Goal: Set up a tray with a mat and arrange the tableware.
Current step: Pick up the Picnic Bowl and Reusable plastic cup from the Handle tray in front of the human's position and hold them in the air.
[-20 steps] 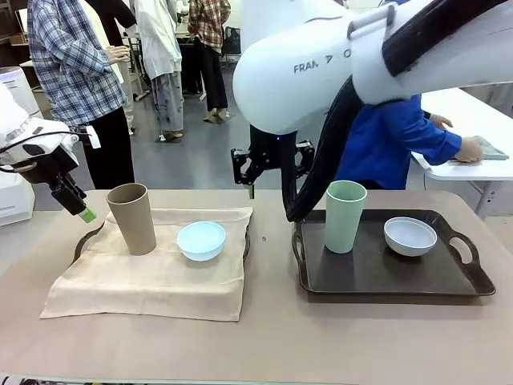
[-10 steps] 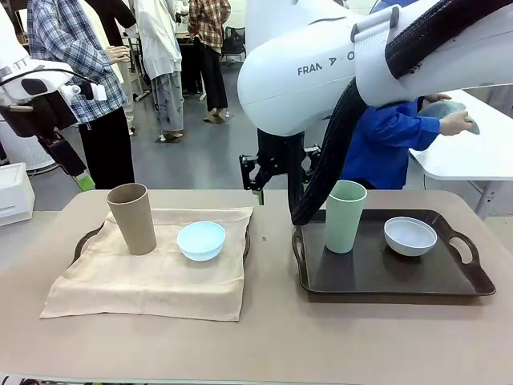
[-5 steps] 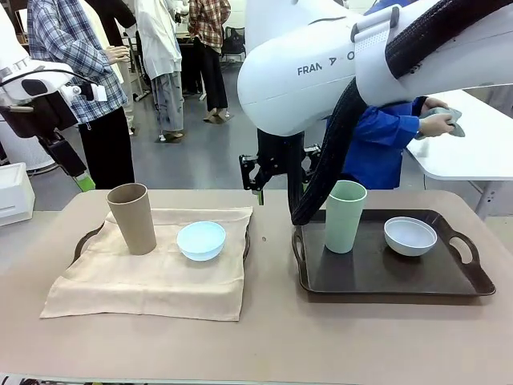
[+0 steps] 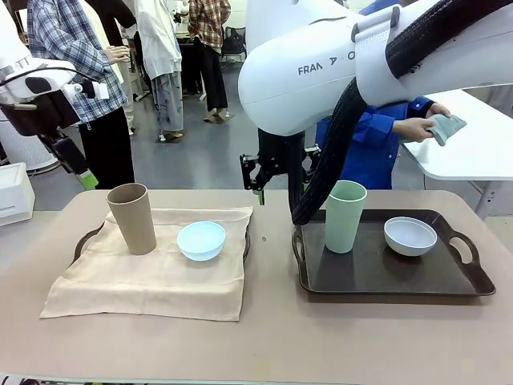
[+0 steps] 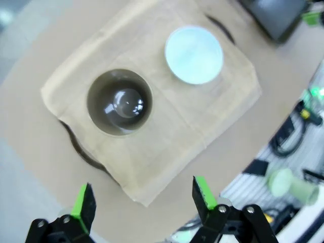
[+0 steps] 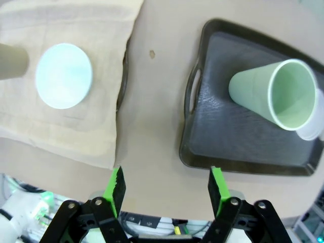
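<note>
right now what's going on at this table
Nothing on the table is being handled. The left gripper and right gripper both hang open above it, holding nothing. The tan cup and blue bowl stand on the mat, which covers the left tray. The green cup and white bowl stand on the bare right tray. Behind, a person's hand holds a cloth.
</note>
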{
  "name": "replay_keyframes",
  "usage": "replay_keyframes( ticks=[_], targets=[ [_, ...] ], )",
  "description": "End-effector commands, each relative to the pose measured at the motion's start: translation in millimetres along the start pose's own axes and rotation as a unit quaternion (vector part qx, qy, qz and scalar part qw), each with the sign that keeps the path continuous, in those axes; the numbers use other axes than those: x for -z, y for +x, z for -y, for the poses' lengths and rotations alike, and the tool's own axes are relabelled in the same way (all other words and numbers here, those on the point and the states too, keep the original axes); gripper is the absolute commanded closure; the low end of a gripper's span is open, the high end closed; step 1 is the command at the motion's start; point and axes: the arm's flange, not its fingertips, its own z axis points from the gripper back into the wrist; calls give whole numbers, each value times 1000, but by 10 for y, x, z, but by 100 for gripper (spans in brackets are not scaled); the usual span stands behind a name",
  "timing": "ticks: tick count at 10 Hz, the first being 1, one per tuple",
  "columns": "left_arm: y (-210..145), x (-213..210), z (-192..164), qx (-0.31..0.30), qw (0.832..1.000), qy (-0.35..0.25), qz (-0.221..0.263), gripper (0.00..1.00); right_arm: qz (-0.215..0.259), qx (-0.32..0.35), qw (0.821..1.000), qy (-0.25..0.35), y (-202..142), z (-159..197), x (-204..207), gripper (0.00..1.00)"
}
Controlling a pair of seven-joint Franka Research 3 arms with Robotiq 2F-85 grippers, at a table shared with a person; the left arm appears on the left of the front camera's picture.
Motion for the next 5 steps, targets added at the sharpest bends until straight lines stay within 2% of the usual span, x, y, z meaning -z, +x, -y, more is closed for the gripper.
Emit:
replay_keyframes(
  ticks=[1,3,5],
  targets=[
    [88,31,136,-117,991,62,-14,0,-13,33,999,30,-82,424,57,15],
    [117,44,169,-137,989,47,-33,0,-6,70,996,64,-165,830,-50,15],
    [76,-36,145,-136,990,-14,-45,0,19,100,986,129,-364,1371,-269,15]
  ],
)
